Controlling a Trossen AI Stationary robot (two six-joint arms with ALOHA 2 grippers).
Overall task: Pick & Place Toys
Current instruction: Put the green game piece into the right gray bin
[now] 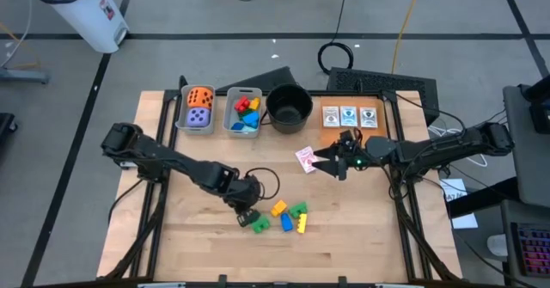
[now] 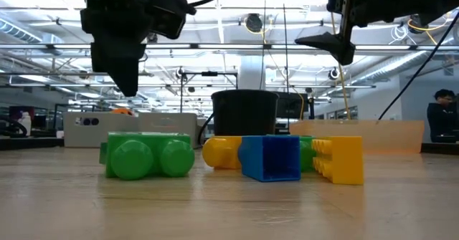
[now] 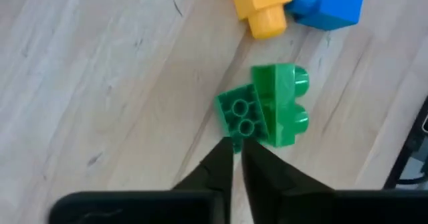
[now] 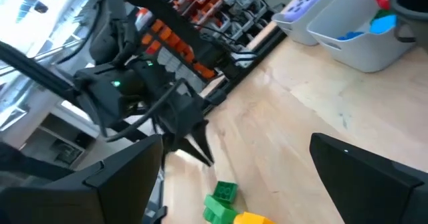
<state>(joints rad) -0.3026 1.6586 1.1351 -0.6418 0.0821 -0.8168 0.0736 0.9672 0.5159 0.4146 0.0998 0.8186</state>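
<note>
A green block (image 3: pixel 267 107) lies on its side on the wooden table (image 1: pixel 172 245), studs toward the near edge (image 2: pixel 147 154). My left gripper (image 3: pixel 235 142) hangs just above it, fingers shut and pointing steeply down, clear of the block in the low view (image 2: pixel 128 89). To the block's right lie yellow (image 1: pixel 278 208), blue (image 1: pixel 286 222), green (image 1: pixel 297 210) and yellow (image 1: pixel 302 224) blocks. My right gripper (image 1: pixel 331 161) waits high at mid-right, level and open, with nothing between its fingers. A pink card (image 1: pixel 304 159) lies flat beside it.
At the back stand a grey bin (image 1: pixel 180 116) with an orange die (image 1: pixel 200 98) and a purple die (image 1: pixel 199 117), a second bin (image 1: pixel 229 120) with blocks, and a black pot (image 1: pixel 271 107). Three cards (image 1: pixel 348 116) lie at the back right. Bare wood spans the near left.
</note>
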